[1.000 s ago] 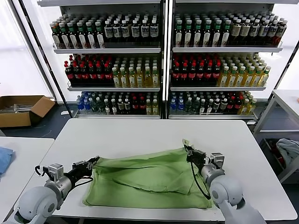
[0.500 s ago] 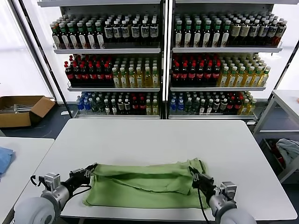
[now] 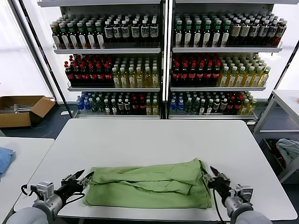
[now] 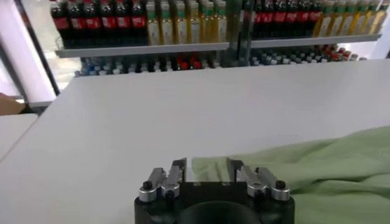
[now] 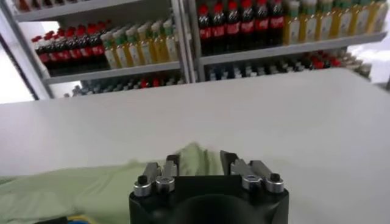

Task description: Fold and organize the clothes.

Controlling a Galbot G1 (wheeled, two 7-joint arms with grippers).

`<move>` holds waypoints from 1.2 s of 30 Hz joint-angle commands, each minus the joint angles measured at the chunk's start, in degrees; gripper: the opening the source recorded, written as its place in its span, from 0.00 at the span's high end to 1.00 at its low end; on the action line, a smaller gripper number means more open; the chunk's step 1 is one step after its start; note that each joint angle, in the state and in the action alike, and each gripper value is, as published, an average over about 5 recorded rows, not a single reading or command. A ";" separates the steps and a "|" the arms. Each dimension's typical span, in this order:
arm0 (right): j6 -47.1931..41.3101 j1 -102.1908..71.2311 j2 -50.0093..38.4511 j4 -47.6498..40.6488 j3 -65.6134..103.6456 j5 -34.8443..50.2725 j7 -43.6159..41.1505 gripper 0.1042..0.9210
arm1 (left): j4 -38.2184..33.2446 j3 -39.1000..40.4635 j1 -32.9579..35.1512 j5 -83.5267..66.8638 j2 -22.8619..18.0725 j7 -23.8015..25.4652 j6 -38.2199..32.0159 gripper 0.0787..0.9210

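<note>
So the light green short-sleeved polo shirt is lying near the front edge of the white rectangular table, folded into a wide band whose long axis runs left to right across the robot's front. The left gripper sits just off the shirt's left end with its fingers spread and nothing between them, and the right gripper is just off the right end, also spread and empty. In the left wrist view the left gripper has the green hem right ahead of its fingertips, and it's the same deal for the right gripper in its own wrist view, with a corner of fabric peeking up between the fingers but not pinched. Each arm is about equally close to its own end, so whatever fold comes next, my guess is it turns on that left-right axis, probably one end getting carried across toward the other. Compared with a second ago: both grippers were clamped on the left and right ends of a slightly deeper folded shirt, then dragged those ends toward the robot, and now they've let go and backed off, with the shirt a little less deep front to back.
</note>
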 commanded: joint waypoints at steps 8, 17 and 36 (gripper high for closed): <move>15.16 -5.07 0.10 -2.34 10.59 -6.25 -8.83 0.14 | 0.15 8.89 0.37 2.04 -13.44 -18.65 -6.90 0.15; 15.03 -6.07 0.17 -1.70 12.49 -5.72 -8.35 0.12 | 3.88 12.02 -0.61 4.44 -15.48 -19.91 -8.15 0.12; 13.73 -5.17 -1.02 -0.41 11.94 -4.98 -7.17 0.12 | 4.09 15.13 2.30 10.97 -16.65 -19.23 -10.40 0.64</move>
